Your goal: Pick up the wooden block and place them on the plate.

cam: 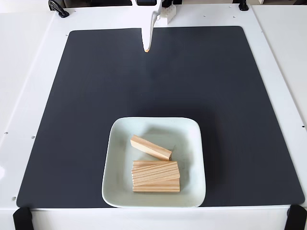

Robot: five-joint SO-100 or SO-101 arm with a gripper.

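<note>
Started at the near edge: spotted two black clamps, one at the left corner (21, 218) and one at the right corner (296, 216) of the white tabletop (29, 96). Noted a large dark mat (96, 96) spread over most of that tabletop, lying flat, with white margins left on every side.

Moved up a little and found the plate (109, 158), pale green and square with rounded corners, sitting on the near part of the mat, a touch left of centre. Saw its near rim almost level with the mat's near edge.

Looked inside the plate and counted wood. Picked out a neat pile of blocks (156, 177) in the near half, lying lengthwise left to right, layered one upon another, the uppermost skewed slightly against those beneath. Could not fix the exact number in that pile. Just beyond it caught a single wooden block (151, 147) lying diagonally, left end farther away, right end nearer and close to the pile. Cast a small shadow on the plate floor.

Crossed a wide stretch of bare mat next. Reached the far edge and found the end effector (147, 48), white, tapering to an orange-tinted tip, pointing down at the mat's far border, well apart from the plate. Carried nothing visible. Could not tell whether spread or pinched, as only one slim tapered shape showed. Traced it up to the white arm body (165, 12) at the top edge.
</note>
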